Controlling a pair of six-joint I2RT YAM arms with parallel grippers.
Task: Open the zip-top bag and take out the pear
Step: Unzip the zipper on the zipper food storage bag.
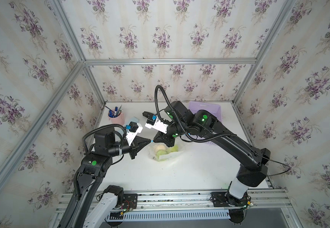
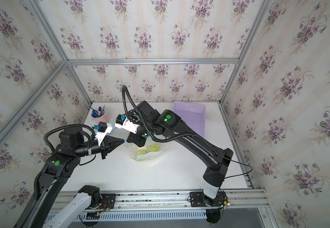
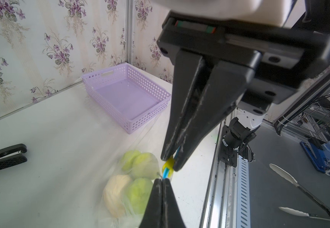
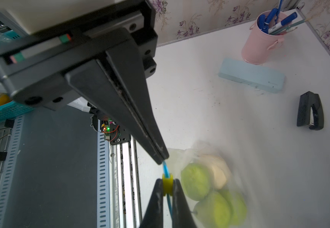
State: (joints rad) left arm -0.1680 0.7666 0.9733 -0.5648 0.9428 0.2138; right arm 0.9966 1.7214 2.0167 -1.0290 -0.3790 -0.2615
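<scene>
Centre stage: the clear crinkly plastic zip-top bag (image 1: 165,152) sits on the white table (image 1: 180,173) well below both sets of fingertips, with its mouth end held up at them. Inside it, green pears (image 4: 196,183) bunch against a pale cream rounded item (image 4: 217,171), well below the right gripper's tips.

The light-blue zip strip (image 4: 166,168) runs straight from one gripper to the other. The left gripper (image 3: 162,180) is pinched tight on the end of that strip, jaws together with only the strip between them. The right gripper (image 4: 167,182) is clamped on the small yellow slider (image 3: 169,164) riding the strip, one finger on each side. In both top views the two tips nearly meet.

A white label (image 1: 168,157) shows on the bag's side, its print too small to read.

The left arm reaches in, fingers pointing sideways at the right gripper. The right arm has its elbow high and forearm folded back, fingers aimed across at the left.

Blur softens the bag in both wrist views, so its outline is hard to trace.

Beyond the left gripper stands a pink cup of blue pens (image 4: 258,45), the marker print unreadable, with a light-blue rectangular block (image 4: 253,78) beside it. A black stapler (image 4: 310,111) lies past both tips. Behind the right gripper, a lilac perforated plastic basket (image 3: 126,94) is partly hidden by that arm in both top views.
</scene>
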